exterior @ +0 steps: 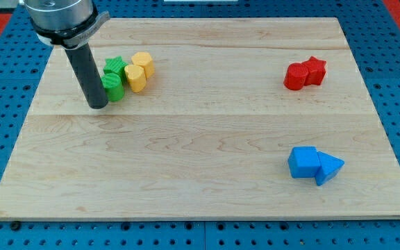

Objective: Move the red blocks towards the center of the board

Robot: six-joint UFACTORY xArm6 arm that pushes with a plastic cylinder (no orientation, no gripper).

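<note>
Two red blocks sit touching at the view's upper right: a red cylinder (296, 76) and a red star-shaped block (315, 69) just to its right. My tip (98, 105) is at the view's upper left, far from the red blocks. It stands right beside the left side of a green block (112, 87). A green star-shaped block (116, 67) sits just above that one.
Two yellow blocks (137, 78) (143, 64) touch the green ones on their right. A blue cube (303, 162) and a blue triangular block (328, 167) sit together at the lower right. The wooden board (200, 187) lies on a blue pegboard surface.
</note>
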